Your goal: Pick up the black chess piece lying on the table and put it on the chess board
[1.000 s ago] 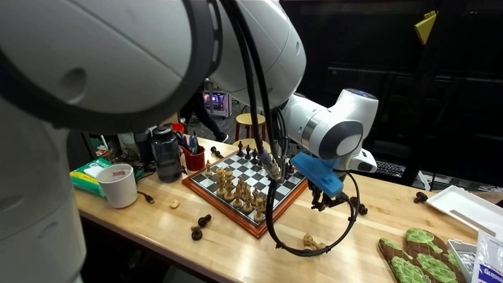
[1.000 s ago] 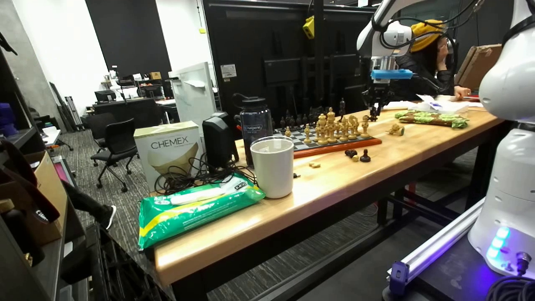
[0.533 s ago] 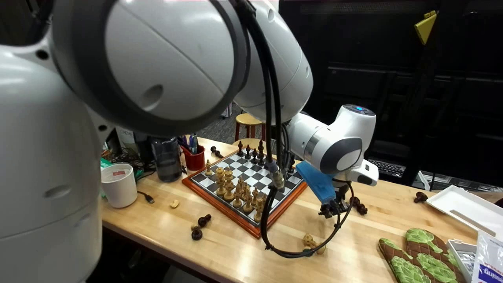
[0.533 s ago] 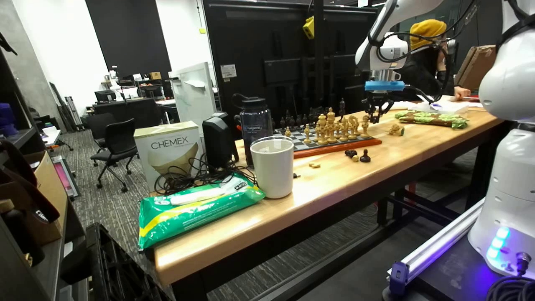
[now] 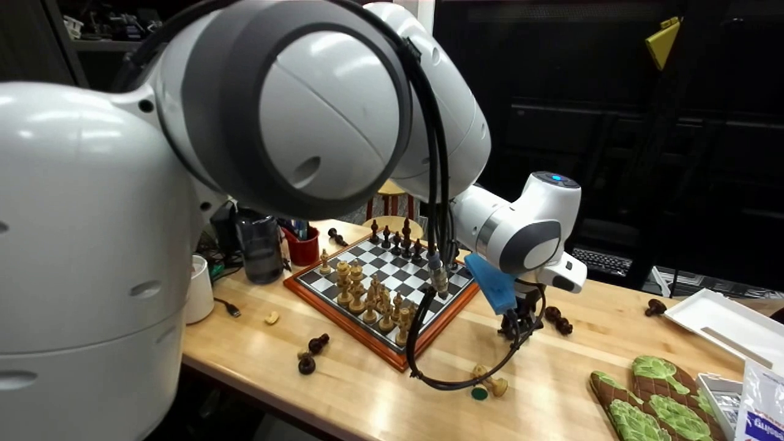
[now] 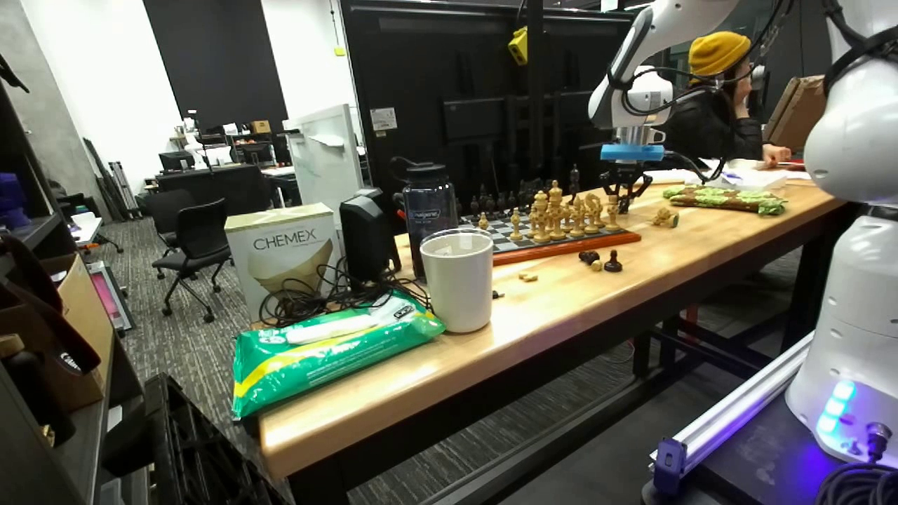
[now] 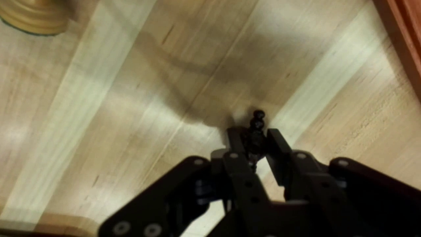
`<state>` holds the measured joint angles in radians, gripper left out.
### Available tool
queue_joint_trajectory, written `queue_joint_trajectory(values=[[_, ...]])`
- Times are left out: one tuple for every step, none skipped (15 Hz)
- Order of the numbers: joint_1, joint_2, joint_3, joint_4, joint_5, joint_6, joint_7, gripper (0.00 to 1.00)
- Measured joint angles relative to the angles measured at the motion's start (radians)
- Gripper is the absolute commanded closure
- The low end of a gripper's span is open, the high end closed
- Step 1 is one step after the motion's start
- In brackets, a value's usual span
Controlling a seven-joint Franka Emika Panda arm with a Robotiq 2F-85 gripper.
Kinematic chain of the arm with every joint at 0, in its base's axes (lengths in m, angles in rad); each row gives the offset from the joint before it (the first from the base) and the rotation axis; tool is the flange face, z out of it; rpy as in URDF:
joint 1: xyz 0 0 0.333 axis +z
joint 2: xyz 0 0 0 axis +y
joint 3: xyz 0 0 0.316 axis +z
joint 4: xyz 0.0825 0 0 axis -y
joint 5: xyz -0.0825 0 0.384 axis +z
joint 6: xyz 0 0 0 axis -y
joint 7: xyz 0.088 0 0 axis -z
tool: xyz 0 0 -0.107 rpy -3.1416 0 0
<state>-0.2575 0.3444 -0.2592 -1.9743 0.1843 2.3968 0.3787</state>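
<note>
A small black chess piece (image 7: 257, 123) is between my gripper's two fingers (image 7: 255, 134) in the wrist view. Its rounded head sticks out past the fingertips; its lower end is partly hidden. The fingers are close together and appear shut on it. In both exterior views the gripper (image 5: 509, 331) (image 6: 624, 208) points down just above the table, beside the chess board, and the piece cannot be made out there. The chess board (image 5: 343, 321) has a reddish-brown frame and light and dark pieces stand on it. Its edge (image 7: 406, 36) shows at the wrist view's upper right.
Another black piece (image 5: 564, 327) lies beside the gripper. Light pieces (image 5: 499, 386) lie nearby; one light base (image 7: 34, 18) shows in the wrist view. More black pieces (image 5: 307, 365) lie before the board. Oven mitts (image 5: 667, 398), a white tray (image 5: 729, 324) and a bottle (image 5: 260, 251) stand around.
My gripper has moved down toward the table and turned somewhat, with the arm swinging along. The pieces on the table and the board have not moved.
</note>
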Motion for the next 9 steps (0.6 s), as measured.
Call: queue_joint_trajectory(values=[[0.000, 0.000, 0.001, 0.002, 0.005, 0.000, 0.000, 0.46], [0.000, 0.000, 0.001, 0.003, 0.008, 0.000, -0.002, 0.39], [0.000, -0.001, 0.001, 0.003, 0.008, 0.001, -0.002, 0.33], [-0.001, -0.004, 0.001, 0.003, 0.008, 0.001, -0.002, 0.27], [-0.001, -0.006, 0.001, 0.003, 0.008, 0.002, -0.002, 0.19], [-0.002, -0.009, 0.001, 0.003, 0.008, 0.002, -0.003, 0.14], [-0.002, -0.012, 0.000, 0.002, 0.008, 0.002, -0.003, 0.08], [-0.002, -0.016, 0.000, 0.001, 0.009, 0.002, -0.003, 0.02], [-0.002, -0.021, 0.000, -0.002, 0.008, 0.002, -0.004, 0.00]])
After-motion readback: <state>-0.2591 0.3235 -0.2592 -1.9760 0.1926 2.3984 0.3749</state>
